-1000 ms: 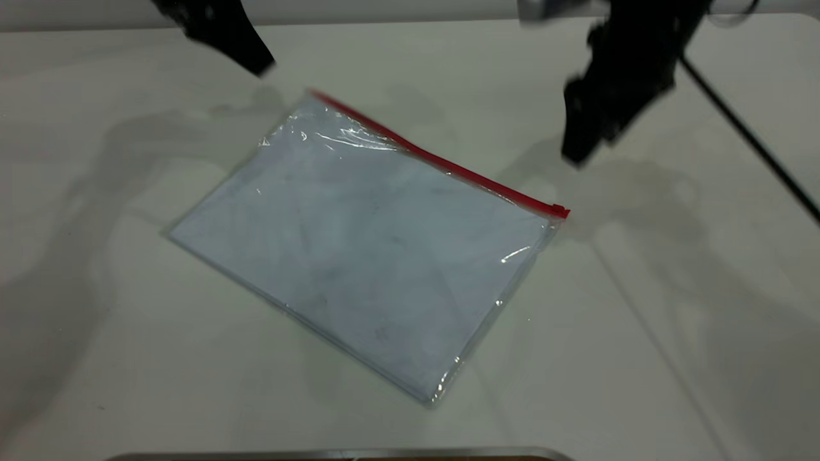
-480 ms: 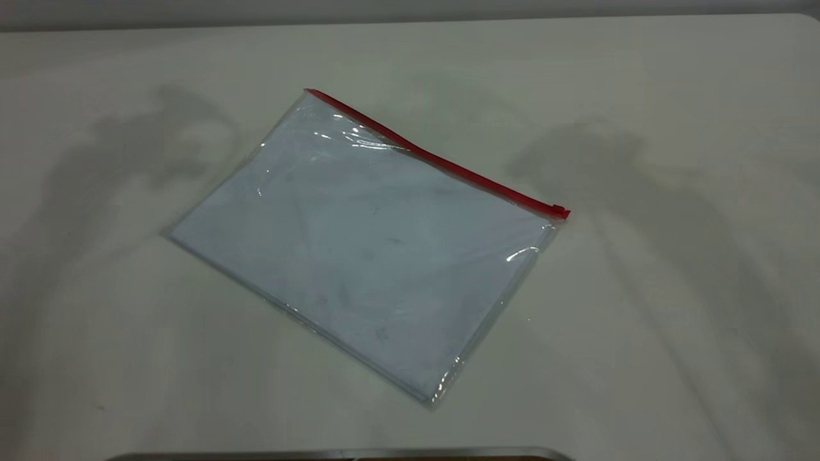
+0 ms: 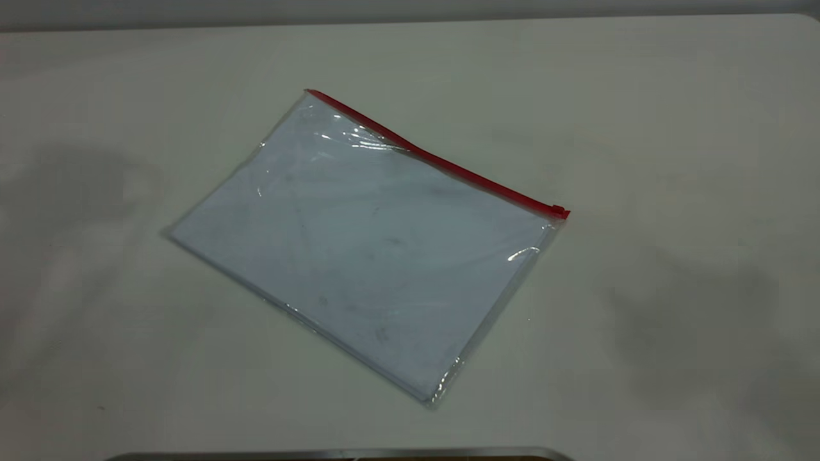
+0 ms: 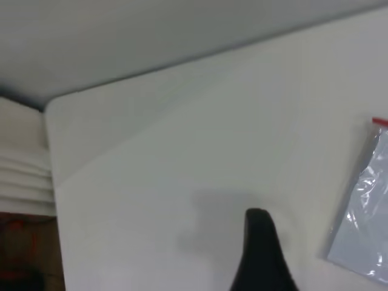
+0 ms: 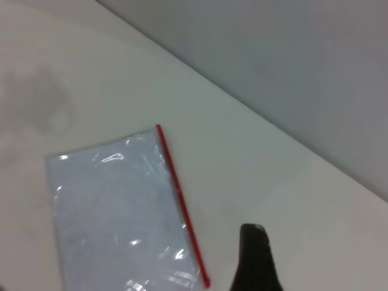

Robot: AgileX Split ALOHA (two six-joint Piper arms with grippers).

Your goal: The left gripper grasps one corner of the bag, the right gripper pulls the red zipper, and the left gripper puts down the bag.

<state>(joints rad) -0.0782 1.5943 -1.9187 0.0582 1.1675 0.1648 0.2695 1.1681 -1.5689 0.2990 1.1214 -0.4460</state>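
Note:
The bag (image 3: 365, 250) lies flat on the white table, a clear pouch with a smudged white sheet inside. The red zipper (image 3: 442, 163) runs along its far long edge, with the slider tab (image 3: 559, 210) at the right end. The bag's far-left corner (image 3: 309, 94) rests on the table. Neither gripper shows in the exterior view. In the left wrist view, a black part of the left gripper (image 4: 260, 254) hangs high above the table, well apart from the bag (image 4: 364, 230). In the right wrist view, the right gripper (image 5: 254, 260) is high beside the zipper (image 5: 180, 200), not touching it.
A metal rim (image 3: 339, 453) shows at the near table edge. The table's far edge (image 3: 410, 19) meets a grey wall. The left wrist view shows a rounded table corner (image 4: 51, 109) with white and brown things beyond it.
Both arms, over the far table a second ago, have left the exterior view. Their shadows have drifted outward and faded. The bag has not moved.

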